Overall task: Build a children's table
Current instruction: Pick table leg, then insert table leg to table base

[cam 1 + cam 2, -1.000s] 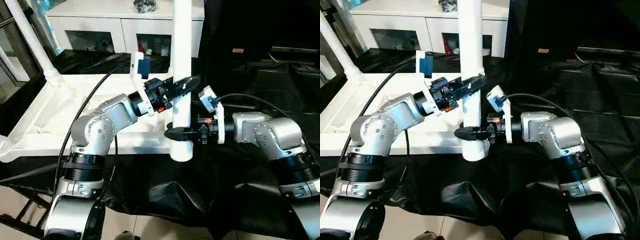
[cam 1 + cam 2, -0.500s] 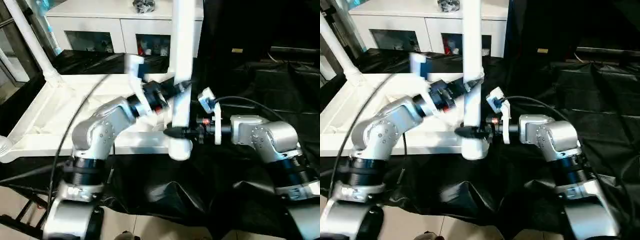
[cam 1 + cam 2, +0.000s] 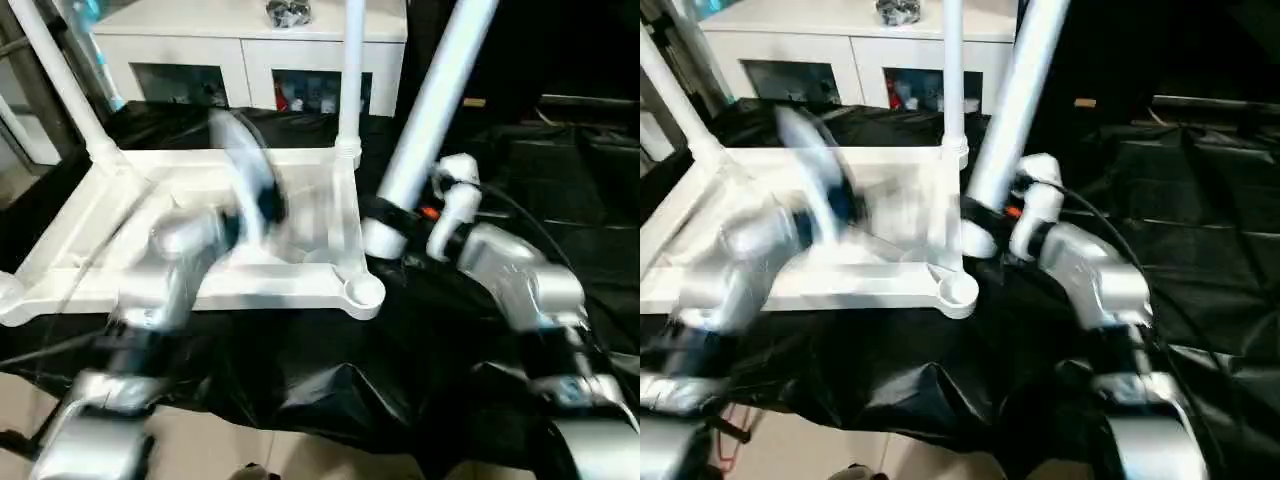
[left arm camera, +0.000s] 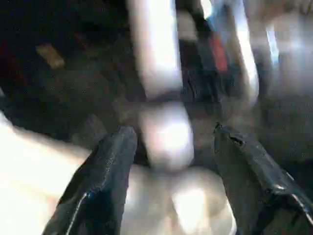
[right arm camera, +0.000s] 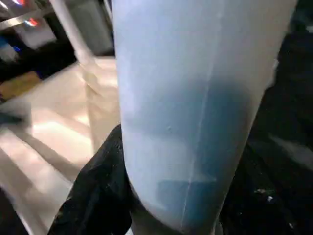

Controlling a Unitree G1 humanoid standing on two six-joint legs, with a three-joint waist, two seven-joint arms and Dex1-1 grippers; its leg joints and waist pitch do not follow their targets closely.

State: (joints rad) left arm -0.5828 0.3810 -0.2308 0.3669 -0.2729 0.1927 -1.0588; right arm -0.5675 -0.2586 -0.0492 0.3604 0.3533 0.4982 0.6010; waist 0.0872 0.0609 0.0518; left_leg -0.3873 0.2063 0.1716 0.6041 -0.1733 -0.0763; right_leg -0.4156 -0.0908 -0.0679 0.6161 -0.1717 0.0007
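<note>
1 white leg (image 3: 430, 105) of the children's table is clamped near its lower end by the right gripper (image 3: 395, 215), tilted so its top leans to the right, lower end just right of the near right corner socket (image 3: 365, 292) and not in it. In the right wrist view the black fingers (image 5: 100, 191) sit on both sides of this leg. Tabletop (image 3: 120, 250) lies upside down, ribbed side up, on the black-draped work table (image 3: 330, 390). 2 other legs stand in sockets: 1 at the far right corner (image 3: 350, 80), 1 at the far left (image 3: 65, 90). Left gripper (image 4: 168, 142) is heavily blurred over the tabletop; its wrist view shows the fingers (image 4: 105, 166) spread apart, nothing between them touching. White glass-door cabinet (image 3: 250, 50) stands behind.
</note>
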